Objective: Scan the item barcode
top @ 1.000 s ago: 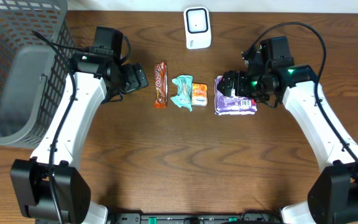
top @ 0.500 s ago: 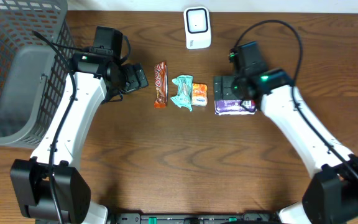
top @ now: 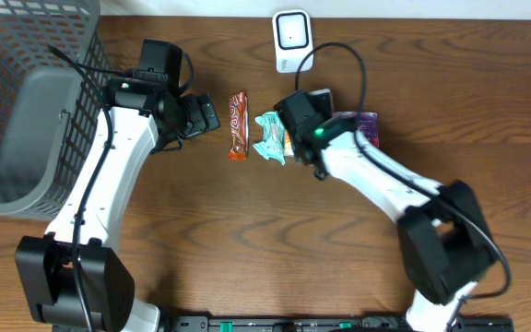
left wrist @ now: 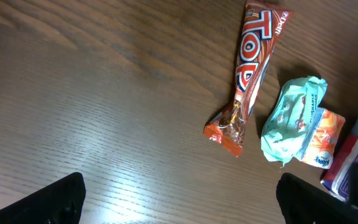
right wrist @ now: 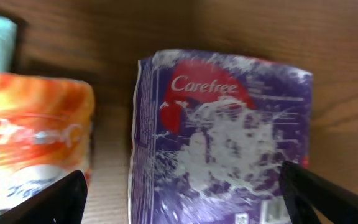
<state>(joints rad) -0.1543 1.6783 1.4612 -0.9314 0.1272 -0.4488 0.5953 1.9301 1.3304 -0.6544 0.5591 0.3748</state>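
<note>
Open and empty, the right end effector (right wrist: 182, 202) hovers over the purple Carefree pack (right wrist: 222, 137) lying on the worktop (top: 247, 240) near the scanner (top: 293, 41), likely lining up a pick for scanning.

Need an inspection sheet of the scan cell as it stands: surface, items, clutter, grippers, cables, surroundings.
Surface: wooden table, dark grain.
Job's things: white scanner at the far edge; candy bar, teal packet, orange packet and purple Carefree pack in a row.
Clutter: nothing seen.
Grippers: left gripper open, beside the candy bar, holding nothing; right gripper open over the purple Carefree pack.
Cables: black cable arcs high near the white scanner.
Surroundings: grey basket at left.
</note>
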